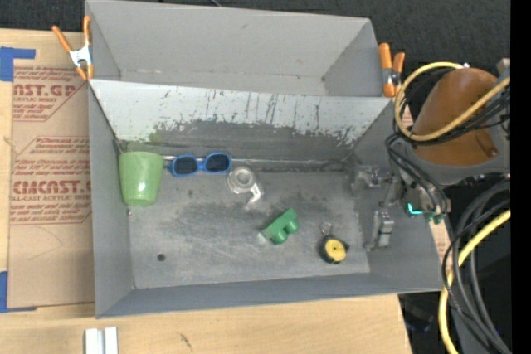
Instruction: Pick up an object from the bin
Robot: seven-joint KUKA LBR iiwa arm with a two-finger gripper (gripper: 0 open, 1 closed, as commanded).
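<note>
My gripper (373, 207) hangs by the bin's right wall, open, with nothing between its fingers. Nearest to it, a small yellow round thing with a dark centre (334, 250) lies on the floor at the front right, just left of the lower fingertip (382, 238). Further left, a green plastic block (280, 228) lies tilted on the floor. Behind it rests a small clear glass-like piece (242, 182).
Blue sunglasses (200, 165) lie along the back wall's foot. A light green cup (139, 176) lies on its side against the left wall. A tiny dark speck (161, 257) sits at the front left. The arm and its cables stand outside the bin's right side.
</note>
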